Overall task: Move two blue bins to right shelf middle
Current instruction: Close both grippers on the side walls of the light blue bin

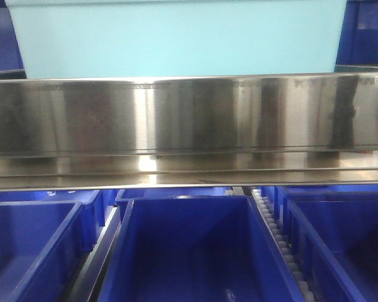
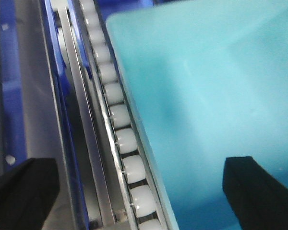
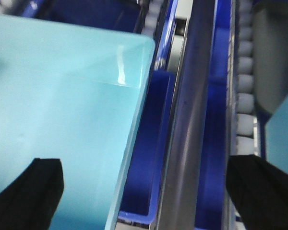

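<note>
The left gripper has its jaws spread wide and pinches nothing. One pale blue bin lies behind one jaw, and one row of white rollers runs between the jaws. The right gripper is spread wide too, with the bin behind one jaw and one steel rail between them. Farther out, the bin sits on a steel shelf, above three dark blue crates.

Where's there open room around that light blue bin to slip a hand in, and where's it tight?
Open: the gap between the pale blue bin and the steel rail, over a royal-blue crate; also the empty centre crate under the shelf beam. Tight: in the left wrist view, the roller track runs right along the bin's edge.
</note>
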